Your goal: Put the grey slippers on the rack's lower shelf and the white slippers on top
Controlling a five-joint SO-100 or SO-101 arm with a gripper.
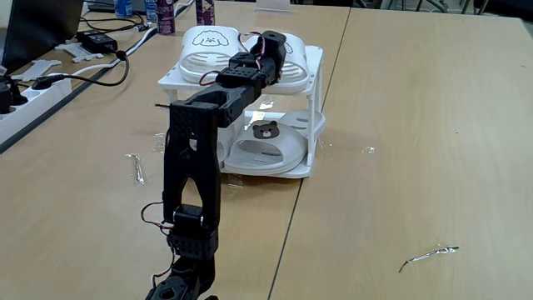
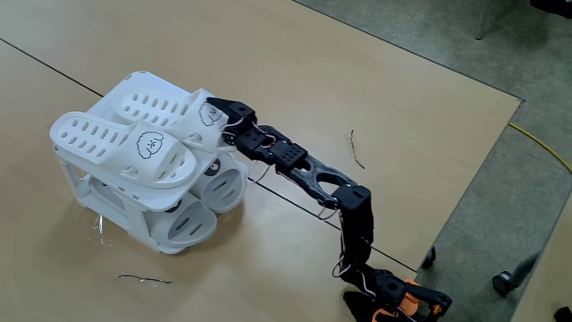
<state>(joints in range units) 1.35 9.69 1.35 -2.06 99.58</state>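
The white rack [image 1: 316, 93] stands mid-table. In both fixed views two white slippers lie on its top tier: one [image 1: 208, 52] with its dog face clear of the arm, the other [image 1: 293, 73] under my gripper. On the lower shelf [image 1: 301, 172] a grey slipper [image 1: 268, 152] shows its brown bear face; from the other side, two grey slippers [image 2: 185, 224] [image 2: 224, 186] show end-on. My gripper [image 2: 213, 113] rests at the strap of the second white slipper [image 2: 165, 103]. The wrist hides its fingers, so I cannot tell whether they grip.
A power strip [image 1: 37, 93], black cables [image 1: 100, 62] and bottles [image 1: 165, 15] crowd the far left of the table. Thin scraps [image 1: 426, 256] [image 1: 136, 168] lie on the wood. The table's edge [image 2: 465, 192] drops to the floor beside the arm's base [image 2: 393, 295].
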